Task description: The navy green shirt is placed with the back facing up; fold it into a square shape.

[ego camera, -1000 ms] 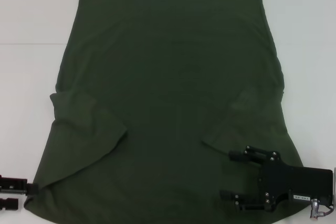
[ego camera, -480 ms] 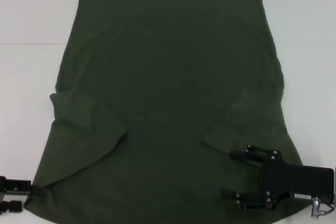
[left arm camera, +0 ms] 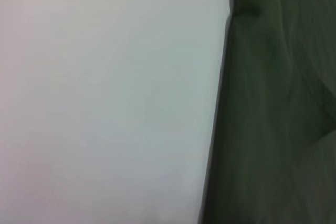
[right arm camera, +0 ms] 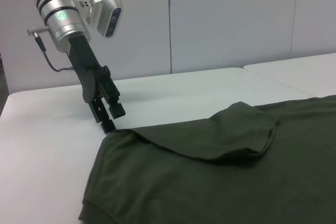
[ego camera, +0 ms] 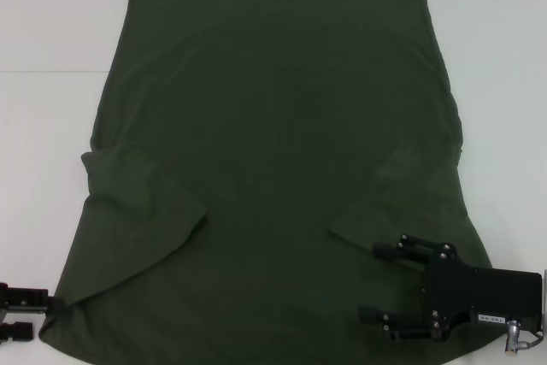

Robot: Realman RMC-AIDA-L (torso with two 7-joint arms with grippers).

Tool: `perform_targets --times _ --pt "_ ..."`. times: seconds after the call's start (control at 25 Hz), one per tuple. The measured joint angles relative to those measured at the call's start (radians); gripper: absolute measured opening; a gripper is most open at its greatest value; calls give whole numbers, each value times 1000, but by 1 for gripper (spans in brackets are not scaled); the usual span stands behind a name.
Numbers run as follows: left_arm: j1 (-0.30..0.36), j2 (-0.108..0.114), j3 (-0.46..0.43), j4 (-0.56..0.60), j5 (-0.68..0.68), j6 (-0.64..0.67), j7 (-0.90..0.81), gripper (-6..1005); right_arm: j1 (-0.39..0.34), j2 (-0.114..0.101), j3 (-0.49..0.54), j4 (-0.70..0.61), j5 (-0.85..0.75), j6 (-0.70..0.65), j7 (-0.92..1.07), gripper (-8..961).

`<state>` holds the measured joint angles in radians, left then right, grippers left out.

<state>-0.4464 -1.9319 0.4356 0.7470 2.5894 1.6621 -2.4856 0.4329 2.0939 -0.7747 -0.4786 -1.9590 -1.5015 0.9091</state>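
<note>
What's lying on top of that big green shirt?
Both sleeves are folded in on the shirt, and the right hand is over its near corner. The left hand is at the other corner. Anything beneath the cloth is hidden.

The white table (ego camera: 51,126) carries the seemingly flat navy green shirt (ego camera: 273,151).

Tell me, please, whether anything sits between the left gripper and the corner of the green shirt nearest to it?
Nothing visible does. The left gripper hangs right at the shirt near corner, with only bare white table and the shirt around it. The right gripper is open over the shirt's other side.
</note>
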Motion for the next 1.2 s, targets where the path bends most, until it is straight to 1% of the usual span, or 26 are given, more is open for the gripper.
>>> perform_targets --times 0.68,0.96,1.04,1.2 --pt "-6 -8 3 -6 0 -12 -15 763 3 0 0 0 0 1 7 924" --pt "-23 -13 6 -35 -6 -33 -18 760 3 0 0 0 0 3 8 923" --pt "-35 -20 2 -41 -8 -35 -18 758 3 0 0 0 1 3 8 923" --pt "-51 -24 2 -49 -9 -35 -19 757 3 0 0 0 3 3 8 922"
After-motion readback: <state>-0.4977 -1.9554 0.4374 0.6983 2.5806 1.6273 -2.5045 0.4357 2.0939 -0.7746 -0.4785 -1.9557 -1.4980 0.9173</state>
